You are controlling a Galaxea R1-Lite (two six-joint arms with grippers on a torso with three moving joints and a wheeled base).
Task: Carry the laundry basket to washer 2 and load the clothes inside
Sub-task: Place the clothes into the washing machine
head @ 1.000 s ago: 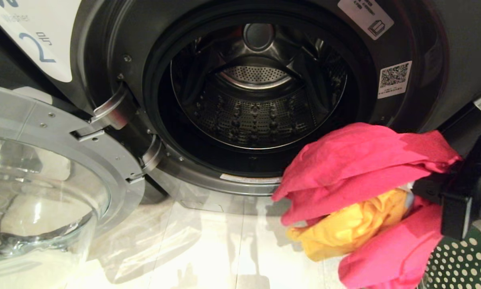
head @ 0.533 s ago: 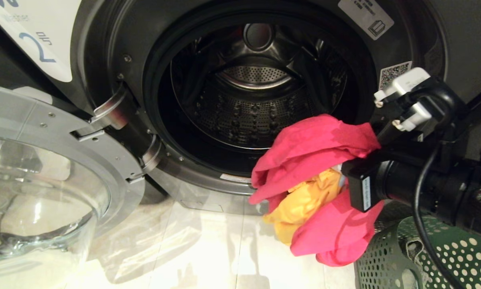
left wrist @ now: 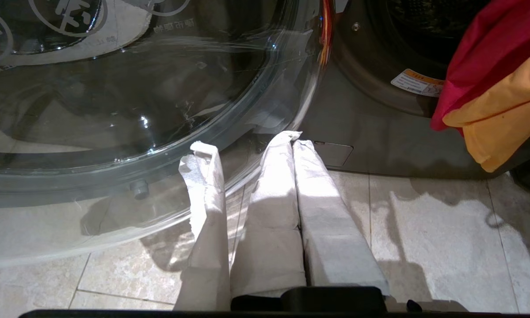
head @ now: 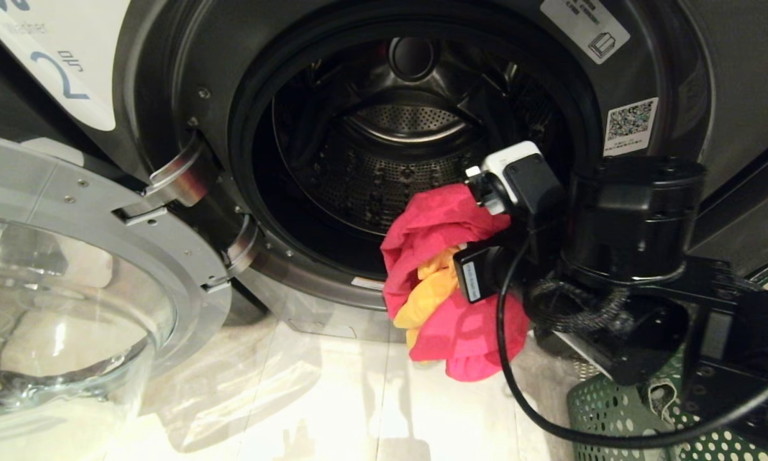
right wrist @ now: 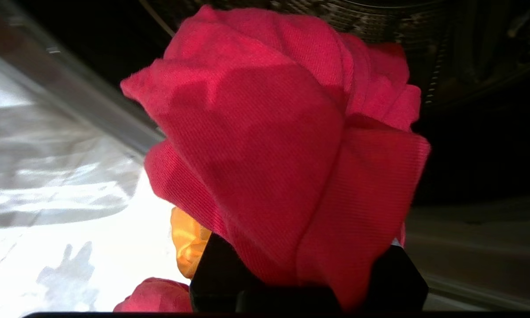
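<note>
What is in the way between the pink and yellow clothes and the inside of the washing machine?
Nothing visible. The right gripper holds the clothes at the lower edge of washer 2's opening. Its glass door is swung wide open to the left, and the drum behind looks empty.

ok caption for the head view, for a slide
Right gripper holds the clothes at the open mouth of washer 2, laundry basket beside it.

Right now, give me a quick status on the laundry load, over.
Right gripper shut on the clothes, at the open mouth of washer 2. Left gripper shut, parked low by the door glass. Drum path unobstructed.
</note>
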